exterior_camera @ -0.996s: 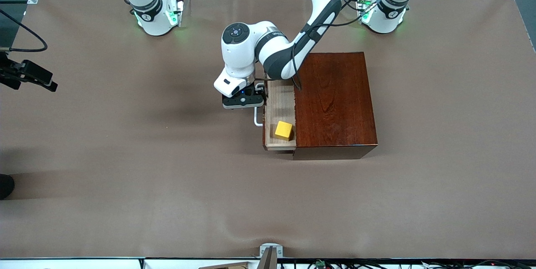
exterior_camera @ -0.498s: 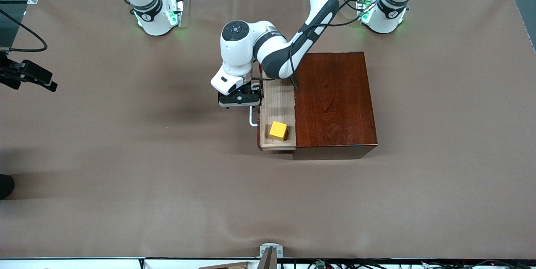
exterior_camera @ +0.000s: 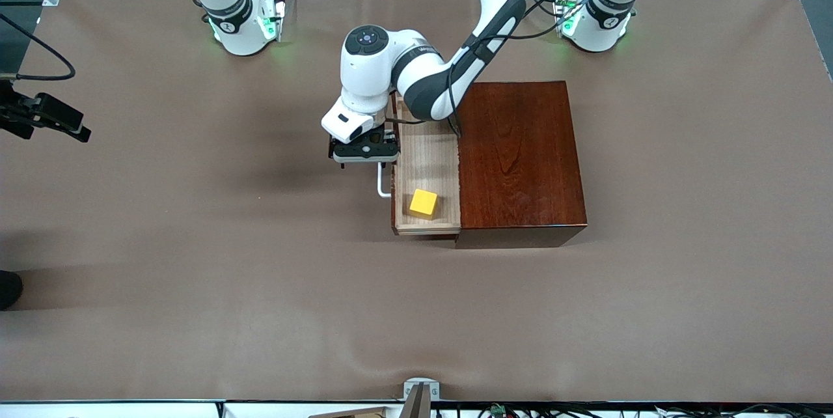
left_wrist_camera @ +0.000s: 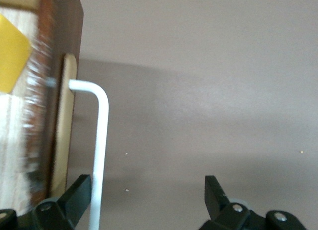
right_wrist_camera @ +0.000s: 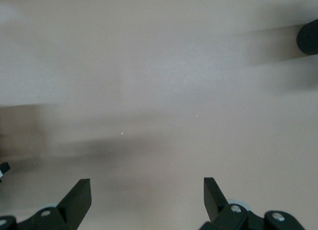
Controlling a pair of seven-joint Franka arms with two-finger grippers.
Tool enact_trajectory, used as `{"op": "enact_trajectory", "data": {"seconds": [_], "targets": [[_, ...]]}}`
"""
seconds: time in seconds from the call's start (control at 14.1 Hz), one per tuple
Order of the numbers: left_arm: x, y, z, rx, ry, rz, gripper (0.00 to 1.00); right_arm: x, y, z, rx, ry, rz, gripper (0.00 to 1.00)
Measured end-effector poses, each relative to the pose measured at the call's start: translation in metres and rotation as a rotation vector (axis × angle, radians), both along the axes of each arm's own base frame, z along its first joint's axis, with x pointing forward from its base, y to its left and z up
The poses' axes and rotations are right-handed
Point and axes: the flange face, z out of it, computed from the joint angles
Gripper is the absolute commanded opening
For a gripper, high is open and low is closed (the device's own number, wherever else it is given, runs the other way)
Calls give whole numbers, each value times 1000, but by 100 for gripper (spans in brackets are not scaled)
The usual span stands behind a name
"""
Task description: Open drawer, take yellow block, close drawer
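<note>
The drawer (exterior_camera: 426, 157) stands pulled partway out of the dark reddish-brown box (exterior_camera: 520, 157), toward the right arm's end of the table. The yellow block (exterior_camera: 423, 203) lies in the tray, at its end nearer the front camera; one corner of the yellow block (left_wrist_camera: 11, 56) shows in the left wrist view. My left gripper (exterior_camera: 364, 154) is open at the white handle (exterior_camera: 381, 185). The handle bar (left_wrist_camera: 102, 140) runs between the fingers, close against one finger (left_wrist_camera: 79, 190), with a wide gap to the other. My right gripper (right_wrist_camera: 147, 190) is open over bare table and holds nothing.
The left arm's elbow hangs over the drawer's farther end and the box's edge. A black device (exterior_camera: 42, 115) with a cable juts in at the right arm's end of the table. Brown cloth (exterior_camera: 260, 288) covers the table.
The drawer has slid farther out of the box toward the right arm's end, carrying the yellow block. My left gripper moved the same way with the handle. The right gripper stayed open.
</note>
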Motion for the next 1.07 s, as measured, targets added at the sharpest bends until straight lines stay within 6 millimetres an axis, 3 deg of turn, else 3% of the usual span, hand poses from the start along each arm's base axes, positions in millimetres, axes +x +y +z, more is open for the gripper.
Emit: {"op": "enact_trajectory", "data": {"seconds": [0.36,0.57,0.78,1.07], "targets": [[4,-1,18,-16,-13,6,100,0,-3,0,0,0,-6,100],[15,12,48,2,-11,42,100,0,-4,0,0,0,-7,100],[36,43,85,42,9,104,100,0,-2,0,0,0,-4,100],[83,100,109,76,38,197,100,0,-1,0,0,0,-2,100]]}}
